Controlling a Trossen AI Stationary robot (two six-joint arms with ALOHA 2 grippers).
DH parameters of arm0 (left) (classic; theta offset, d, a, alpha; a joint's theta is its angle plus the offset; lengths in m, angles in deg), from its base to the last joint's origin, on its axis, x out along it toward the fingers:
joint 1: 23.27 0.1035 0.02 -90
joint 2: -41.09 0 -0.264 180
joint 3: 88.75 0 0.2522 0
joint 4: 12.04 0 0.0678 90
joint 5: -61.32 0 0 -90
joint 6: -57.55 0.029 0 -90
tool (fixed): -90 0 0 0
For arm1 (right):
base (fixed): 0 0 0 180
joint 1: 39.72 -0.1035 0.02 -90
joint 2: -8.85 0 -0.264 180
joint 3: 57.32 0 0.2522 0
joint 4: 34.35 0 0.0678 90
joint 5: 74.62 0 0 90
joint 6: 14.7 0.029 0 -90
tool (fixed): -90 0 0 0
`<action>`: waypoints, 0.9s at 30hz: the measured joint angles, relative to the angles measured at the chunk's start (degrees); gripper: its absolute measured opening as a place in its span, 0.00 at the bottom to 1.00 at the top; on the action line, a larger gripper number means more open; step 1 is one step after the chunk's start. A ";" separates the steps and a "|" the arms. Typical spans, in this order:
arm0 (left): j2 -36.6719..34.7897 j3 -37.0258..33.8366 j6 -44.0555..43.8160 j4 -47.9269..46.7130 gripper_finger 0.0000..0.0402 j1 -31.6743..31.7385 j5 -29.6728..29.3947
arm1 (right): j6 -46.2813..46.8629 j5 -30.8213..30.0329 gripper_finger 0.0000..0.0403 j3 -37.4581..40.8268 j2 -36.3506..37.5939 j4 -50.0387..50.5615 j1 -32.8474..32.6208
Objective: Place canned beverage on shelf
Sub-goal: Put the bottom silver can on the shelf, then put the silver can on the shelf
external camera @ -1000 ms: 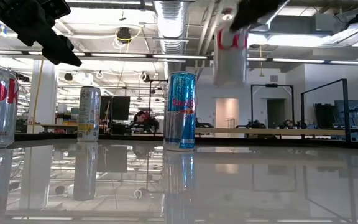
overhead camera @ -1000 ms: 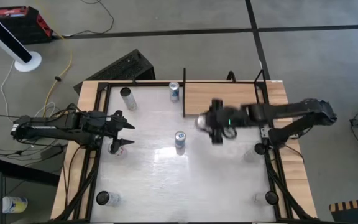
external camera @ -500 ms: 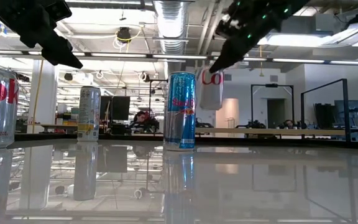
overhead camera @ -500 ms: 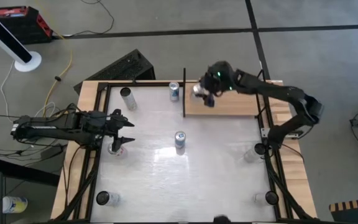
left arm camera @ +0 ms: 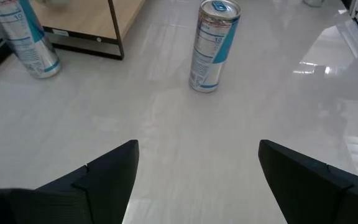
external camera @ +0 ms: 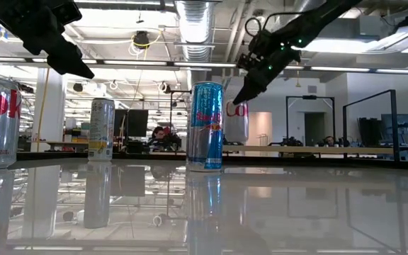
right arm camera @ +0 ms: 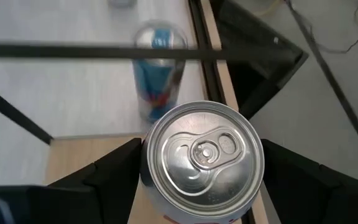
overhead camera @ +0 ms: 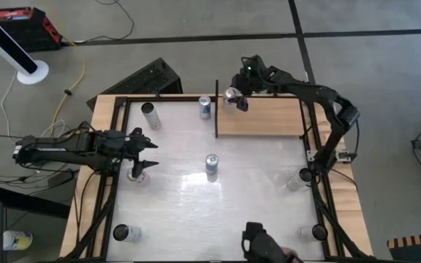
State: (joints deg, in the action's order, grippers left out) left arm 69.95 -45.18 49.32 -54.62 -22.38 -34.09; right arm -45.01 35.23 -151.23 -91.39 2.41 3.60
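My right gripper is shut on a silver can with red lettering over the far left corner of the shelf, a light wooden board with black posts. The can's top shows in the lower middle of the right wrist view. My left gripper is open and empty at the table's left, beside a silver can that stands on the table. A blue and silver can stands upright on its base at the table's middle, and also shows in the left wrist view. My right gripper pinches the silver can between its two fingers, on opposite sides of the can's wall just under the top rim. The fingers come from above, slanting down. The can is upright, its base close above the board; whether it touches the board I cannot tell.
Another blue can stands by the shelf's left post, and a silver can at the far left. More cans stand near the corners and at the right edge. A dark shape shows at the near edge.
My right gripper has carried the silver can from over the table by the shelf's near left corner toward the far edge and a little left, and it now hangs lower over the shelf's far left corner. The can has stayed upright.
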 joint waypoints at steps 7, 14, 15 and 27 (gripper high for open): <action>0.02 0.00 0.00 -0.03 0.79 -0.02 -0.02 | -0.62 1.54 0.79 -0.57 -2.13 -0.41 2.41; 0.01 0.00 0.02 -0.04 0.79 -0.01 -0.03 | -0.80 1.74 0.84 -0.57 -2.13 0.30 2.49; 0.01 0.00 0.02 -0.04 0.79 0.00 -0.04 | -0.80 1.74 0.85 -0.57 -2.13 0.35 2.46; 0.00 0.00 0.02 -0.13 0.79 -0.02 -0.68 | 0.00 1.01 0.91 -4.20 -2.15 2.20 1.25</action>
State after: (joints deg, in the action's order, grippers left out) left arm 69.95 -45.18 49.34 -54.75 -22.40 -34.76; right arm -45.01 36.25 -155.43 -93.54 4.61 4.85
